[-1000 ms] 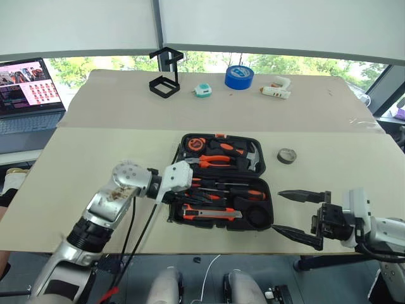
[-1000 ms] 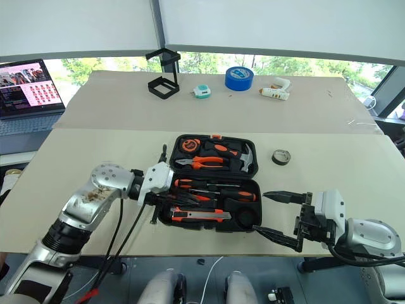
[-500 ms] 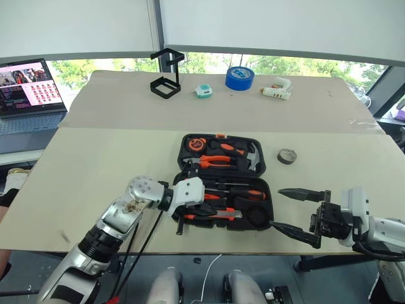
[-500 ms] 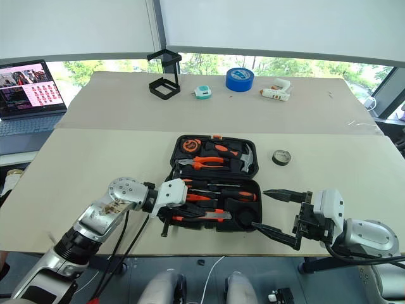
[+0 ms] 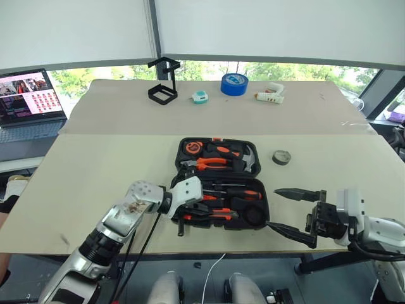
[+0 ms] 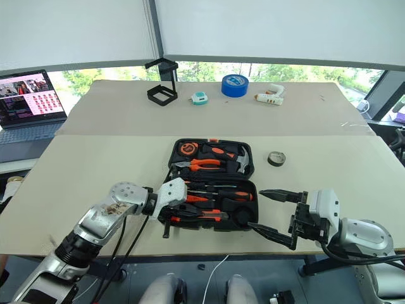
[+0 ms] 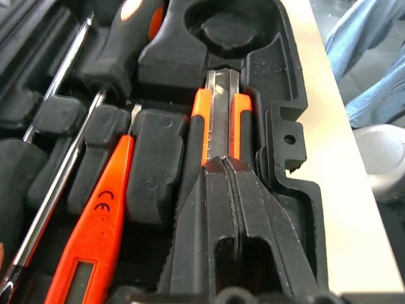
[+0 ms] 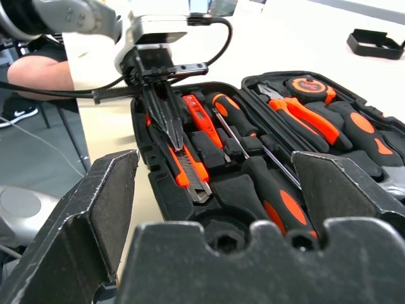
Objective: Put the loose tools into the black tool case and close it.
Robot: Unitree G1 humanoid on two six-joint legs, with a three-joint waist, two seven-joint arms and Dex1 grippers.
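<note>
The black tool case (image 5: 221, 182) lies open on the pale tabletop (image 5: 95, 164), between the two claws, with most moulded slots already filled. The left gripper (image 7: 231, 190) is clenched, its fingers pressed together with nothing between them, their tips resting on the utility knife (image 7: 220, 120) in the case's near-edge slot; I judge it is pushing the knife down so it seats flush and the lid can close. Just beside those tips lies the orange tester pen (image 7: 101, 215), and past that the screwdrivers (image 8: 253, 158), each in its own groove. The right gripper (image 5: 297, 212) hangs wide apart and empty just off the case's right end, probably waiting clear of the lid's path. Beyond it, well apart, the small grey-black tape roll (image 5: 281, 157) sits loose on the table, so that item looks left to do, and the round recess (image 7: 221, 28) ahead of the knife stands empty. Far across the table are a blue tape roll (image 5: 234, 83), a white glue gun (image 5: 269, 95) and a black wire stand (image 5: 161, 82); a laptop (image 5: 28, 104) sits off to the left side.
</note>
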